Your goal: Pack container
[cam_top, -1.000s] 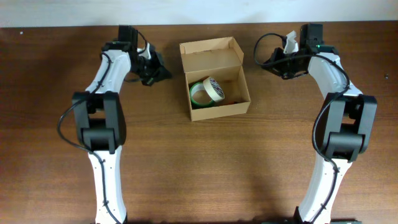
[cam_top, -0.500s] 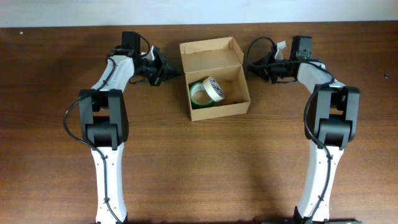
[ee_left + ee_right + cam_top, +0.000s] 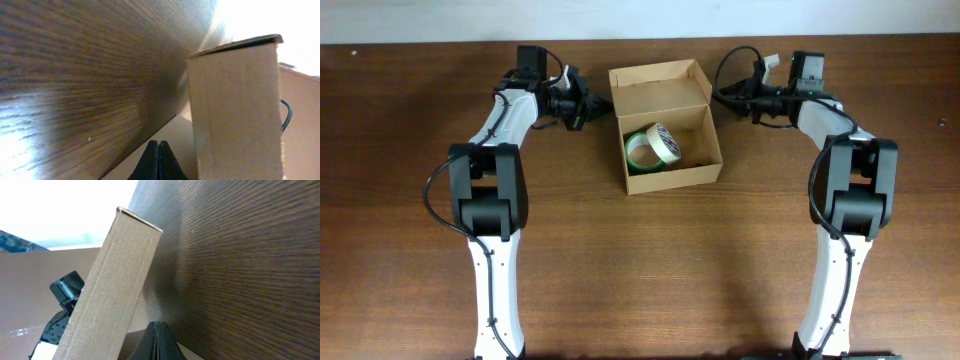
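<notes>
The brown cardboard container (image 3: 670,175) stands open at the table's far middle, its flap lid (image 3: 655,88) raised at the back. Two tape rolls lie inside, one green-edged (image 3: 640,150) and one cream (image 3: 666,142). My left gripper (image 3: 586,112) is shut and empty, just left of the lid's left edge; its wrist view shows the shut fingertips (image 3: 158,150) close to the box's side (image 3: 235,110). My right gripper (image 3: 728,97) is shut and empty, just right of the lid's right edge; its fingertips (image 3: 156,330) sit beside the box's side (image 3: 112,290).
The dark wooden table (image 3: 640,260) runs to a white wall along the far edge. Both arms' white links reach up each side of the box. Cables loop near both wrists.
Both grippers have moved inward toward the box's raised lid, the left from the left and the right from the right. The box and the tape rolls have not moved.
</notes>
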`<state>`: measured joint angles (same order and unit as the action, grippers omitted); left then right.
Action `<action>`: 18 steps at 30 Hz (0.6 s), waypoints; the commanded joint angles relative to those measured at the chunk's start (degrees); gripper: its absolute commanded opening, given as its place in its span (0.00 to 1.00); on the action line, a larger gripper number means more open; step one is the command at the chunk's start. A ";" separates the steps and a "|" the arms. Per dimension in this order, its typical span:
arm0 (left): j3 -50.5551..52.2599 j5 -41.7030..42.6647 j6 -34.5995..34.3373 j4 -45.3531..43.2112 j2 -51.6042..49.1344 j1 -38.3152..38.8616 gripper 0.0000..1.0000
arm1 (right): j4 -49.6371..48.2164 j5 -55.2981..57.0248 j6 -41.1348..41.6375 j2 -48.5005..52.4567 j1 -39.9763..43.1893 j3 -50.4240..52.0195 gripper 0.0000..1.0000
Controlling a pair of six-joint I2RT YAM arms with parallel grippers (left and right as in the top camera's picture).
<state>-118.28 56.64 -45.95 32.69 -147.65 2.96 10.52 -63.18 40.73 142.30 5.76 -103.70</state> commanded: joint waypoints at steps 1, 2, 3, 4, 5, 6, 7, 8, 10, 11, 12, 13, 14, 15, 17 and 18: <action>0.04 1.05 -2.93 -1.86 -2.14 0.39 0.02 | -0.55 -1.75 0.70 -0.37 -0.57 -0.57 0.04; 0.04 1.27 -3.58 -2.34 -2.36 0.42 0.02 | -0.55 -1.75 0.72 -0.37 -0.61 -0.57 0.03; 0.04 1.33 -4.20 -2.64 -2.56 0.52 0.02 | -0.55 -1.75 0.70 -0.37 -0.66 -0.57 0.03; 0.04 1.60 -4.26 -3.15 -2.91 0.61 0.02 | -0.55 -1.75 0.72 -0.37 -0.81 -0.57 0.04; 0.04 2.12 -4.39 -3.54 -3.10 0.66 0.02 | -0.59 -1.75 0.72 -0.37 -0.87 -0.57 0.04; 0.04 2.51 -4.74 -4.02 -3.34 0.81 0.02 | -1.01 -1.81 0.72 -0.37 -1.01 -0.57 0.03; 0.04 2.47 -5.03 -4.24 -3.54 1.01 0.02 | -1.46 -1.77 0.72 -0.37 -1.31 -0.57 0.04; 0.04 2.45 -5.03 -4.70 -3.56 1.07 0.02 | -1.81 -1.70 1.16 -0.37 -1.55 -0.57 0.04; 0.04 2.27 -5.53 -5.90 -3.65 1.14 0.02 | -2.69 -1.44 2.05 -0.37 -1.95 -0.57 0.04; 0.04 2.23 -6.21 -6.56 -3.65 1.14 0.02 | -2.93 -0.96 2.14 -0.37 -2.21 -0.57 0.04; 0.04 2.16 -7.04 -7.34 -3.67 1.11 0.02 | -3.19 -0.61 2.60 -0.37 -2.40 -0.57 0.03; 0.04 2.14 -7.67 -8.44 -3.74 1.11 0.02 | -3.93 -0.59 3.21 -0.37 -2.56 -0.57 0.04; 0.04 2.14 -8.39 -9.22 -3.74 1.11 0.02 | -4.66 -0.52 3.72 -0.37 -2.80 -0.57 0.03; 0.04 2.12 -9.25 -10.25 -3.76 1.11 0.02 | -5.11 -0.46 3.93 -0.37 -3.02 -0.57 0.03; 0.04 2.14 -10.73 -12.46 -3.76 1.11 0.01 | -6.12 -0.42 4.76 -0.37 -3.34 -0.57 0.04; 0.04 2.34 -11.56 -13.64 -3.76 1.11 0.02 | -6.64 -0.42 5.25 -0.37 -3.58 -0.57 0.04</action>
<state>-118.28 57.84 -54.00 20.99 -150.23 3.90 4.97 -63.31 44.21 142.30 3.03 -103.70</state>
